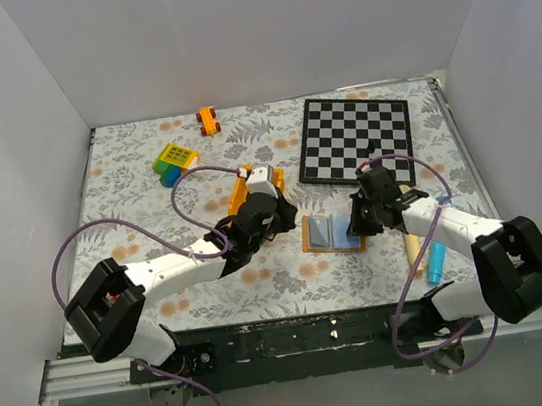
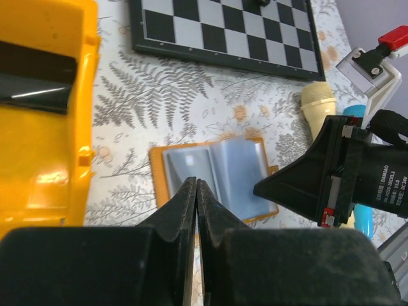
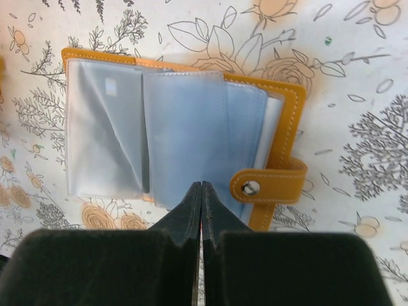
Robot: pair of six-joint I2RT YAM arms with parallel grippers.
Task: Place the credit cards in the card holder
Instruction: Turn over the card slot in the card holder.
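Floral table (image 1: 127,183) | card holder (image 1: 333,232) open | left pincer (image 2: 196,186), right pincer (image 3: 201,187) closed, empty | yellow bin (image 2: 38,146), chequerboard (image 1: 355,138) near

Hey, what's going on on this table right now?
Two robot arms are working at a tan card holder, which lies open on the table. The right claw is shut, its tips over the holder's edge. The left claw is shut just short of it. Neither claw shows a card. Something black, likely the cards, lies in the yellow bin.
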